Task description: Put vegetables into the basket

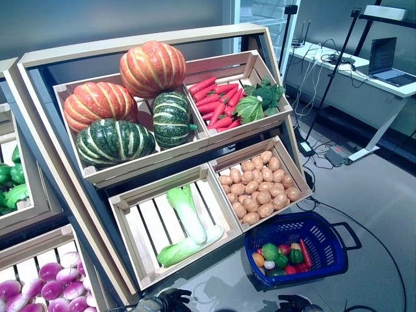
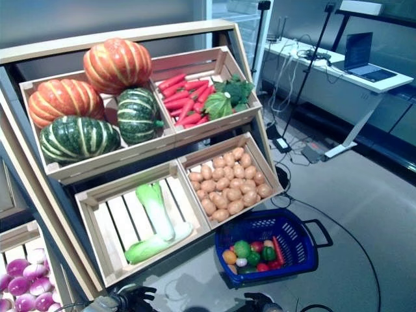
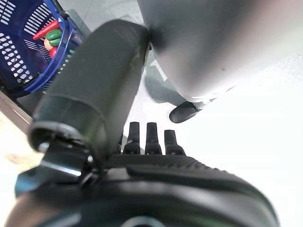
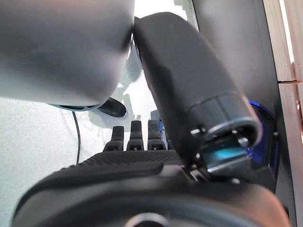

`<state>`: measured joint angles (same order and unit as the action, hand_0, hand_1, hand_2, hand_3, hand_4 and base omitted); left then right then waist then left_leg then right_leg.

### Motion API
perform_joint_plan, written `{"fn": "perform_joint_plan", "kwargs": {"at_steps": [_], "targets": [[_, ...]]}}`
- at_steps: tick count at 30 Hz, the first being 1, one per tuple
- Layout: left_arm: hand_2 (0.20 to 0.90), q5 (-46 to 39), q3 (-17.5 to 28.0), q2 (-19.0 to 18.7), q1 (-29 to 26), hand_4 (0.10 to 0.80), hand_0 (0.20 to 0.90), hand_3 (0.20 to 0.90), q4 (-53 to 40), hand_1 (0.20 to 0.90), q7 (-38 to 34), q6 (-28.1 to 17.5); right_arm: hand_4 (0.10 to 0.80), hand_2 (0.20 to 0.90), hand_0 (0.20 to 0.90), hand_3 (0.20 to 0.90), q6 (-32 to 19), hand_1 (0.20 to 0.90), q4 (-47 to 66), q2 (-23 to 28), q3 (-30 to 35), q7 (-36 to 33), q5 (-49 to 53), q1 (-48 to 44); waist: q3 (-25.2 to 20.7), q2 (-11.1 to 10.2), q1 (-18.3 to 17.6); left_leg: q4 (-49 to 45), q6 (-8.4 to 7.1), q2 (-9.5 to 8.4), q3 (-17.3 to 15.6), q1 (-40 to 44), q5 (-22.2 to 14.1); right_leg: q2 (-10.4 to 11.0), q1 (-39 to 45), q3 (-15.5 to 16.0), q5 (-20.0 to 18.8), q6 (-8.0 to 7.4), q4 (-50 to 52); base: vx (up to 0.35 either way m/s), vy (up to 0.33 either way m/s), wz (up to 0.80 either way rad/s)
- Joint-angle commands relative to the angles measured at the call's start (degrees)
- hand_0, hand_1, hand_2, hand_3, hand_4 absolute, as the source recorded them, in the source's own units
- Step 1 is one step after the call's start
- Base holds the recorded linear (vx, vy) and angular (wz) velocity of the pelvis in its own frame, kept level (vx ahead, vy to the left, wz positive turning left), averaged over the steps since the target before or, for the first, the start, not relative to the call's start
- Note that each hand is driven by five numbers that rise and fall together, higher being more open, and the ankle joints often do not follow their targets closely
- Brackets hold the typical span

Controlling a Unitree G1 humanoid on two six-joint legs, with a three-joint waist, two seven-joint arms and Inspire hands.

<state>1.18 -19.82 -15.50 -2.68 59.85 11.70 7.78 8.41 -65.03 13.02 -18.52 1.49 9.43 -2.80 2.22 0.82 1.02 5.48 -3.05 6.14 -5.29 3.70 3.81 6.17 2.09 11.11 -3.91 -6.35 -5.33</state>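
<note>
The blue plastic basket stands on the floor at the foot of the vegetable stand, to my right front. It holds small vegetables: a round green one, a long red one, an orange one and other red and green pieces. My left hand hangs low in front of the stand, its fingers straight and empty. My right hand hangs low just in front of the basket, its fingers straight and empty. The basket also shows in the left wrist view.
The slanted wooden stand with its crates rises ahead and to the left. A second stand is at the far left. A white desk with a laptop stands at the back right, with light stands and cables on the floor near it.
</note>
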Motion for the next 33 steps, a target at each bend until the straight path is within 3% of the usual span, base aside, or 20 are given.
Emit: {"fn": "perform_joint_plan", "kwargs": {"at_steps": [1, 13, 16, 22, 25, 28, 33], "targets": [[0.9, -1.0, 0.6, 0.4, -7.1, 0.8, 0.9, 0.9, 4.1, 0.9, 0.1, -3.4, 0.8, 0.9, 0.9, 0.9, -2.3, 0.9, -2.1, -0.7, -1.4, 0.6, 0.4, -5.6, 2.0, -2.4, 0.4, -0.5, -0.85, 0.27, 1.9, 1.7, -3.3, 2.4, 4.4, -0.2, 1.5, -2.0, 0.3, 0.0, 0.0, 0.0], [0.9, -5.4, 1.4, -0.9, -7.3, 0.8, 0.9, 0.9, -1.3, 0.9, -1.1, -10.1, 0.8, 0.9, 0.9, 0.9, -2.1, 0.9, -1.6, -0.5, -1.7, 0.7, 0.6, -5.3, 1.8, -2.3, 0.3, -0.5, -1.04, 0.22, 2.0, 1.9, -3.4, 2.5, 4.6, -0.5, 1.5, -2.06, 0.3, 0.0, 0.0, 0.0], [0.9, -6.3, 2.0, -2.5, -7.8, 0.8, 0.9, 0.9, -8.8, 0.9, -0.5, -12.1, 0.8, 0.9, 0.9, 0.9, -1.4, 0.9, -0.2, 0.3, -1.9, 0.8, 1.1, -4.9, 2.2, -2.2, 0.2, -0.5, -1.18, 0.24, 1.9, 1.8, -3.4, 2.5, 4.4, -0.7, 1.4, -2.09, 0.3, 0.0, 0.0, 0.0], [0.9, -5.2, 0.6, -10.2, -8.5, 0.8, 0.9, 0.9, -28.0, 0.9, 3.3, -11.7, 0.8, 0.9, 0.9, 0.9, -0.2, 0.9, 2.9, 2.3, -2.1, 1.2, 1.4, -3.9, 2.5, -1.4, 0.4, -0.5, -1.26, 0.26, 1.9, 1.4, -3.3, 2.5, 3.9, -0.9, 1.3, -2.15, 0.3, 0.0, 0.0, 0.0], [0.9, -6.6, 2.9, -15.2, -10.7, 0.8, 0.9, 0.9, -42.0, 0.9, 8.1, -11.8, 0.8, 0.9, 0.9, 0.9, -1.1, 0.9, 2.4, 2.8, -1.2, 1.2, 0.9, -3.0, 2.5, -0.8, 0.5, -0.5, -1.16, 0.23, 1.8, 1.0, -3.2, 2.7, 3.6, -1.0, 1.3, -2.11, 0.3, 0.0, 0.0, 0.0], [0.9, -5.8, 4.8, -19.0, -12.9, 0.8, 0.9, 0.9, -51.8, 0.9, 11.5, -13.4, 0.8, 0.9, 0.9, 0.9, -2.9, 0.9, 0.8, 2.7, -0.5, 1.2, 0.4, -2.3, 2.1, -0.4, 0.7, -0.5, -1.23, 0.26, 1.8, 0.7, -3.3, 2.8, 3.3, -1.0, 1.3, -2.16, 0.3, 0.0, 0.0, 0.0], [0.9, 1.0, 7.5, -26.3, -16.5, 0.8, 0.9, 0.9, -62.9, 0.9, 10.0, -19.2, 0.8, 0.9, 0.9, 0.9, -4.0, 0.9, 0.5, 2.7, 0.0, 1.3, -0.2, -0.7, 1.4, -0.2, 0.6, -0.5, -1.37, 0.29, 1.8, 0.5, -3.4, 2.8, 3.2, -1.0, 1.5, -2.22, 0.3, 0.0, 0.0, 0.0]]}}
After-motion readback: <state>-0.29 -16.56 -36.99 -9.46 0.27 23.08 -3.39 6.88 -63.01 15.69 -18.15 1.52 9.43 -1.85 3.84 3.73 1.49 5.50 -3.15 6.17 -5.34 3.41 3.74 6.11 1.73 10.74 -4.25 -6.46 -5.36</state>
